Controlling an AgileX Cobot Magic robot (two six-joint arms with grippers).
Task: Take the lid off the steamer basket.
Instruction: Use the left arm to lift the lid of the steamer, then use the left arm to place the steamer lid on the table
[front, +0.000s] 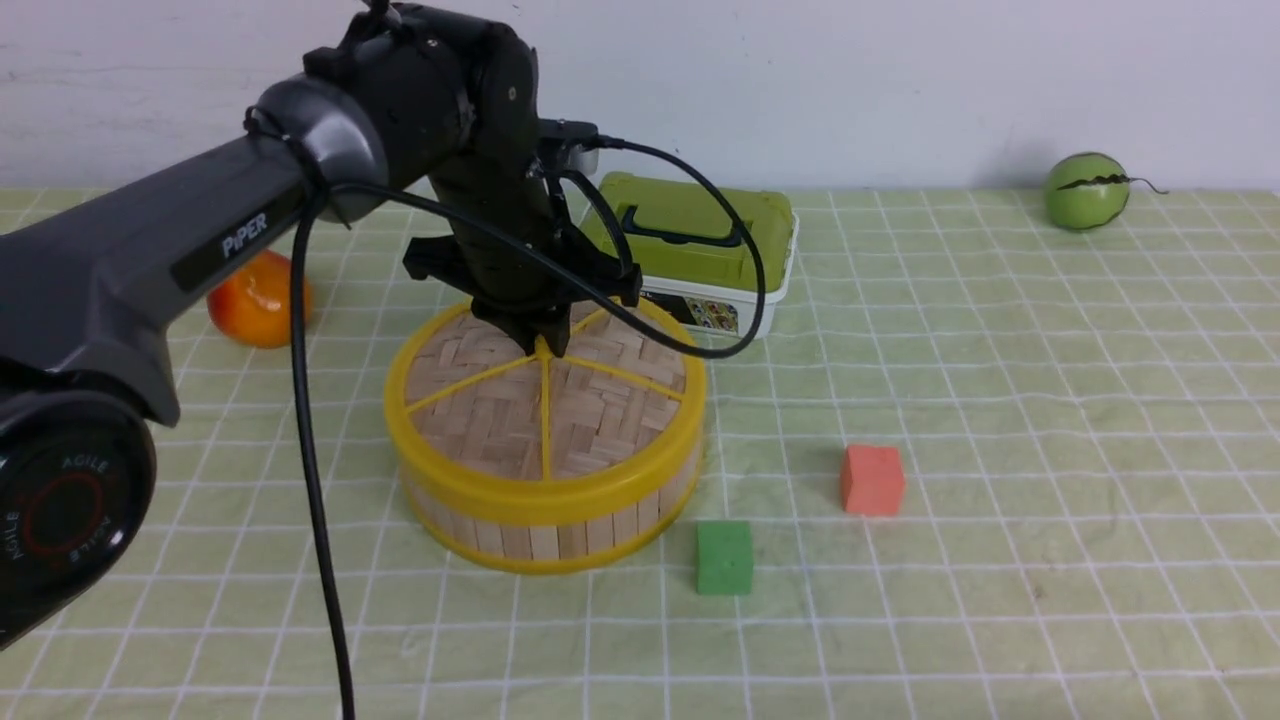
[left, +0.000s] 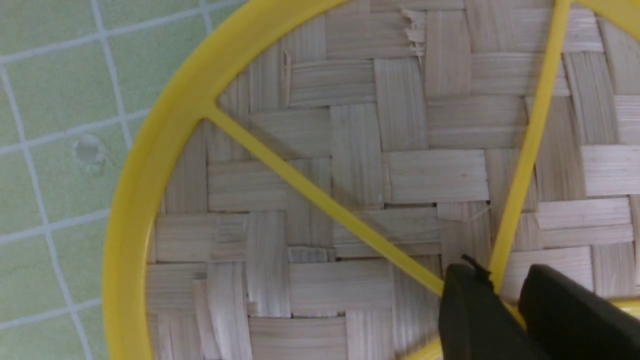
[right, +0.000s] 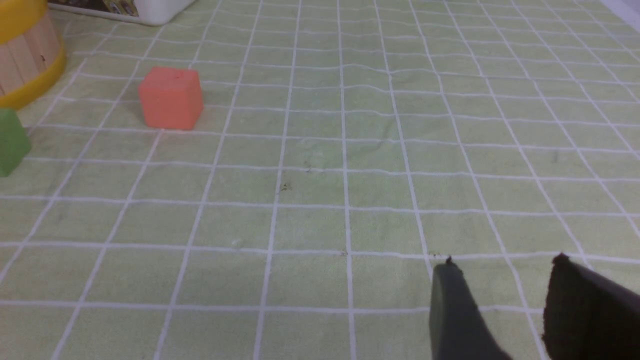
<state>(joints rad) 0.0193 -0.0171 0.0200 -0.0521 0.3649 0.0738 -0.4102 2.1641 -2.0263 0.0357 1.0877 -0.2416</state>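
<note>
The lid (front: 500, 400), woven light-wood strips with a yellow rim and yellow spokes, sits on the steamer basket (front: 560, 540) at the middle left of the table. My left gripper (front: 545, 345) points down onto the lid's centre. In the left wrist view the lid (left: 350, 150) fills the frame, and the left gripper (left: 501, 272) has its jaws close together astride the yellow hub where the spokes meet. The knob itself is hidden by the fingers. My right gripper (right: 504, 262) is open and empty low over the bare cloth. It is out of the front view.
A white box with a green lid (front: 700, 235) stands just behind the basket. An orange fruit (front: 258, 300) lies to its left, and a green round fruit (front: 1086, 190) is at the far right. An orange-red cube (front: 872, 480) and a green cube (front: 724, 557) sit to the right of the basket.
</note>
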